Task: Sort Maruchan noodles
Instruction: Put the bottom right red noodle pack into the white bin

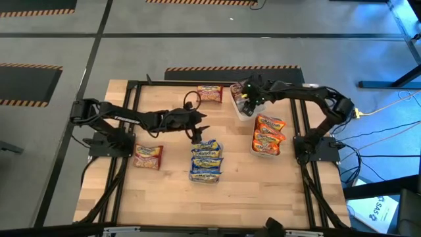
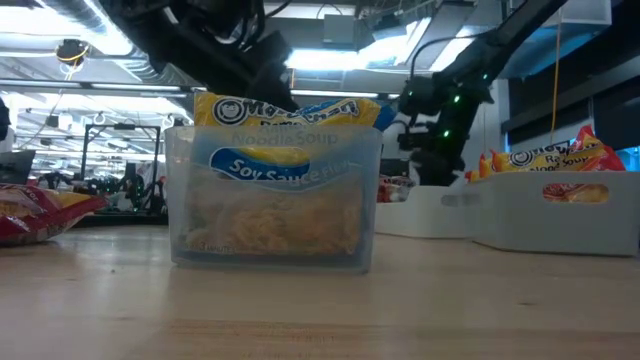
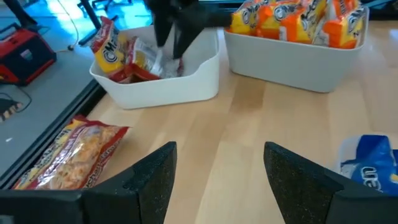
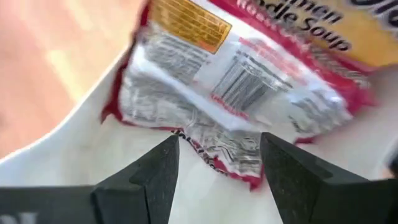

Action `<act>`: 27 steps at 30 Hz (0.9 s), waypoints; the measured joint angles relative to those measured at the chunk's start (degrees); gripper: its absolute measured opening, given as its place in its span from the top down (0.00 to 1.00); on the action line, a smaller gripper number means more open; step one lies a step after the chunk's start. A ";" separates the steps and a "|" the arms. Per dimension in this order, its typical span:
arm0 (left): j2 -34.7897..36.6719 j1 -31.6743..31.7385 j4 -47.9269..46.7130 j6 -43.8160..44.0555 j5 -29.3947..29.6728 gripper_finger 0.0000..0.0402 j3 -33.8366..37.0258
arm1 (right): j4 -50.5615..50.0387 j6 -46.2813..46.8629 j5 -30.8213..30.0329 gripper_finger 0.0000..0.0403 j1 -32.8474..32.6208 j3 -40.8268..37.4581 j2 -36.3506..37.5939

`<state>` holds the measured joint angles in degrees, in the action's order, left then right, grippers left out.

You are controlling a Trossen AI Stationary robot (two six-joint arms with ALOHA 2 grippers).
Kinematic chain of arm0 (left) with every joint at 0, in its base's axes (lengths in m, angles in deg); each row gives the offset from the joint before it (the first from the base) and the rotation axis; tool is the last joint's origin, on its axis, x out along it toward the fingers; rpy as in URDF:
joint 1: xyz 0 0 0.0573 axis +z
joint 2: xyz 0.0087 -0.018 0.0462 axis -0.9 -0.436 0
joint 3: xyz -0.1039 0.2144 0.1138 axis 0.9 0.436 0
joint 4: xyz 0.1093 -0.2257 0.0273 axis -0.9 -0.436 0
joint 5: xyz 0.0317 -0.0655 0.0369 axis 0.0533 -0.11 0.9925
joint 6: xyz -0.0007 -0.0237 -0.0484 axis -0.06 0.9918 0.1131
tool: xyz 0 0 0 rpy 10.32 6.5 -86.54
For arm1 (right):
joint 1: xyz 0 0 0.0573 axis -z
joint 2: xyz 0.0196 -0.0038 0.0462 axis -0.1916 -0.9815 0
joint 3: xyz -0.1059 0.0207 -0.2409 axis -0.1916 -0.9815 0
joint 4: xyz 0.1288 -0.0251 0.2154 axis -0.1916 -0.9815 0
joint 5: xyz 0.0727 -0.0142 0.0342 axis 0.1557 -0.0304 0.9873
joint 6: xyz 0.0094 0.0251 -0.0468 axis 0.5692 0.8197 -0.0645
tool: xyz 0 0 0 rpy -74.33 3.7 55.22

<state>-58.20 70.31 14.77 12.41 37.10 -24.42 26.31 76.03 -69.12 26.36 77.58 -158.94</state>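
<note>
Seen from above, a dark red plastic ramen packet (image 1: 148,157) lies flat at the left of the pale wooden table (image 1: 164,197). Just right of it, near the frame's centre, the left gripper (image 1: 195,133) hovers over the upper end of a clear plastic rectangular container (image 1: 206,161) packed with blue-and-yellow ramen packets (image 1: 206,153); its jaws stand wide apart with nothing between them, as the left wrist view shows. Above the centre, a second dark red packet (image 1: 209,93) rests on the table near its far edge. To its right, the right gripper (image 1: 247,99) reaches down into a white rectangular bin (image 3: 186,84) holding crumpled dark red packets (image 4: 249,93); its jaws are partly open just above one packet's foil back, not closed on it. Furthest right, a second white bin (image 1: 276,150) stands filled with orange-and-yellow ramen packets (image 1: 268,133), lined up in a row.
</note>
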 joint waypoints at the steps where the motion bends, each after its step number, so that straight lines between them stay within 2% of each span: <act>1: 0.01 0.02 -0.15 0.00 -0.11 0.41 0.00 | -1.09 -1.24 0.64 0.48 0.00 0.00 1.26; 8: 0.13 -1.08 -0.93 0.00 -0.89 0.42 0.00 | -1.07 -12.02 0.97 0.48 0.07 0.00 8.24; 15: 0.15 -1.40 -0.95 1.54 -0.43 0.42 0.00 | 4.60 -19.45 1.28 0.48 0.07 0.00 7.66; 20: 0.15 0.48 2.29 6.54 -0.71 0.42 -0.01 | 0.32 -16.95 1.28 0.48 0.05 -0.04 7.30; 22: -0.55 2.03 2.58 7.74 -2.64 0.42 -1.39 | -1.61 -13.98 2.03 0.48 0.08 -0.05 7.19; 27: -7.54 6.24 -3.76 7.95 -7.67 0.42 -12.03 | -0.39 -11.52 1.21 0.48 0.10 -2.63 7.19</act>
<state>-65.74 76.55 11.01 20.36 29.43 -36.45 25.93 64.51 -67.90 26.46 74.95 -151.76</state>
